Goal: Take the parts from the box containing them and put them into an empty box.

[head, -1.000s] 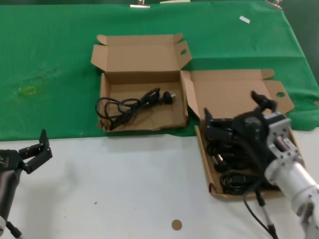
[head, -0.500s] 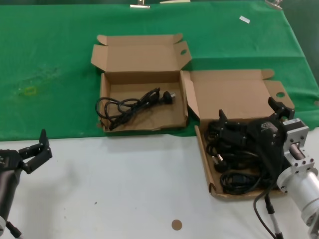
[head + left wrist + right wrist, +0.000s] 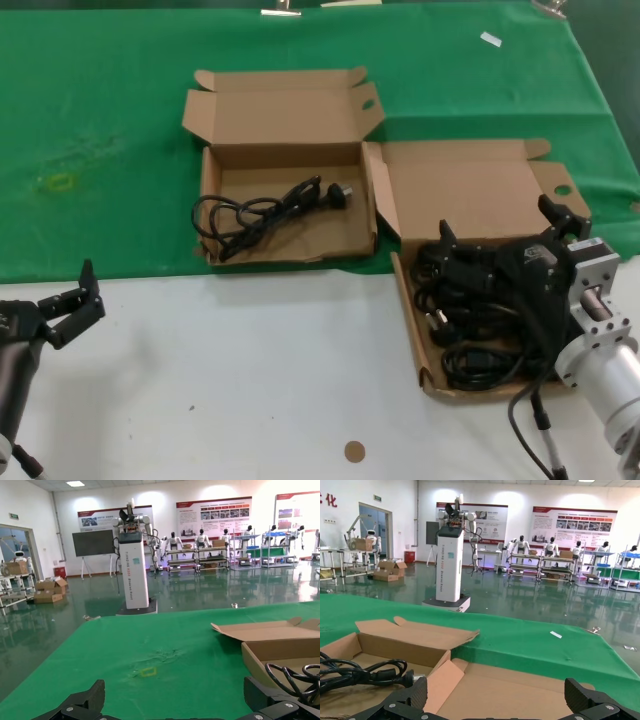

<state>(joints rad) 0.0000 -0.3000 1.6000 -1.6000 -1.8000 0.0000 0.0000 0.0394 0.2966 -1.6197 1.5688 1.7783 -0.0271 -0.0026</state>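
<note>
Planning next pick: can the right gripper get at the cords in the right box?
Probably yes. The right gripper hangs open directly over the cords in the right box, lid folded back, nothing between them.

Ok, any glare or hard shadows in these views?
Head view: even light, only soft shadows around the cord in the wider box. Left wrist view: the glossy hall floor mirrors the ceiling lights. Right wrist view: same floor glare, no hard shadows.
</note>
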